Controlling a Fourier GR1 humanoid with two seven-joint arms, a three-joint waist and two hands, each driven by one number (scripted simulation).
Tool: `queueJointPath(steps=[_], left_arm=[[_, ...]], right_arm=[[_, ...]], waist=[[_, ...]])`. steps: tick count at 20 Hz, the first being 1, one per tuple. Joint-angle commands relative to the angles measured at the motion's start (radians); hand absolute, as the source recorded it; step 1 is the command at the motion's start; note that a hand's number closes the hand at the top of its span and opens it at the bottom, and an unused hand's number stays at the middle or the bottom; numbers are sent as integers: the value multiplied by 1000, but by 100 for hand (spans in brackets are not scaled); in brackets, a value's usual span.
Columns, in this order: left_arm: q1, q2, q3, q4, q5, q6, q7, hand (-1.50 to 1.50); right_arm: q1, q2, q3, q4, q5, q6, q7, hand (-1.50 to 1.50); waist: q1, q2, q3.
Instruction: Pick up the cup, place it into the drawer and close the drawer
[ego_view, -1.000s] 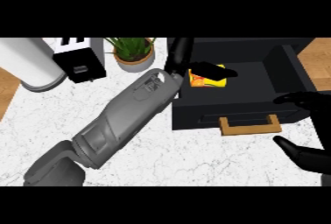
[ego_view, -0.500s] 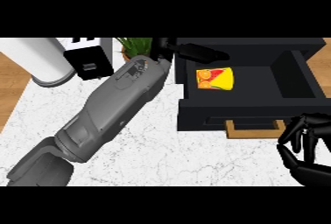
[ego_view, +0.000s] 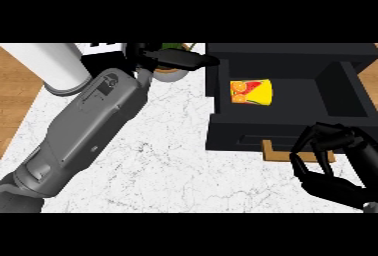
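Black, nearest me, my right hand (ego_view: 332, 162): fingers curled on nothing, now drawn in over the wooden handle (ego_view: 274, 152) of the open drawer (ego_view: 236, 135). Cup (ego_view: 251, 92), orange and yellow: released, lying on its side inside the drawer. Left hand (ego_view: 176, 60), farthest: fingers straight and empty, pulled back beside the drawer; by my judgement only the closing push remains.

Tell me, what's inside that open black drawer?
One yellow fruit-printed cup, lying on its side. Nothing else shows in the drawer; the right robot hand hides only part of its handle.
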Motion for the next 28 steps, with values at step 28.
queueJointPath(steps=[28], left_arm=[[578,302,201,-454,17,-234,-19,-150]], right_arm=[[-695,41,76,1432,653,-473,-459,150]], waist=[[28,26,3]])
